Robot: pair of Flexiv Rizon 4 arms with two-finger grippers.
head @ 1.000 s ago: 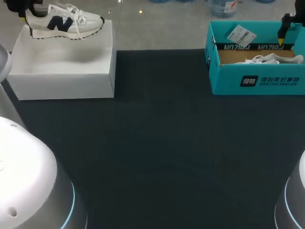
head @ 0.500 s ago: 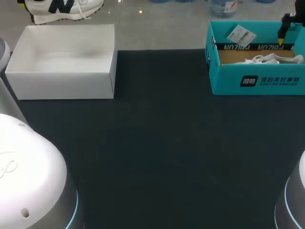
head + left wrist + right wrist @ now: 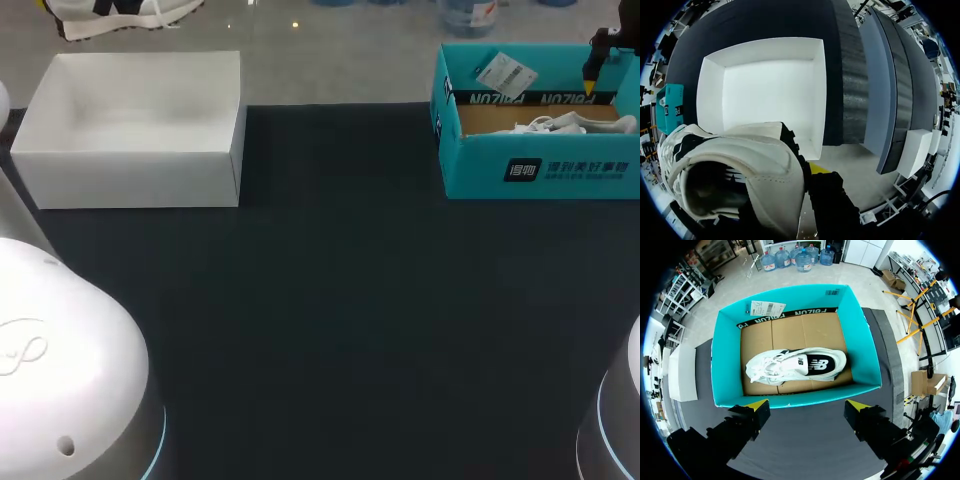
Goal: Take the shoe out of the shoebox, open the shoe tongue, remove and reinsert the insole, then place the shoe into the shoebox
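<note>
1. The head view shows only the sole of the shoe [image 3: 120,14], past the far wall of the white shoebox [image 3: 130,150]; the box stands open at the far left corner of the table [image 3: 330,320].
2. The left wrist view adds the grip: the left gripper [image 3: 802,177] clamps the shoe's heel end in the air over the shoebox; one yellow tip shows, the other is hidden behind the shoe.
3. Only the right wrist view shows the second shoe [image 3: 795,365] fully, standing on its sole in the teal box [image 3: 725,365] at the far right corner; the right gripper [image 3: 807,412] hangs above the box's near wall, fingers wide, holding nothing.
4. A second ago the whole shoe sat just above the shoebox's far wall; now it is nearly out of the head view; the right gripper has not moved.
</note>
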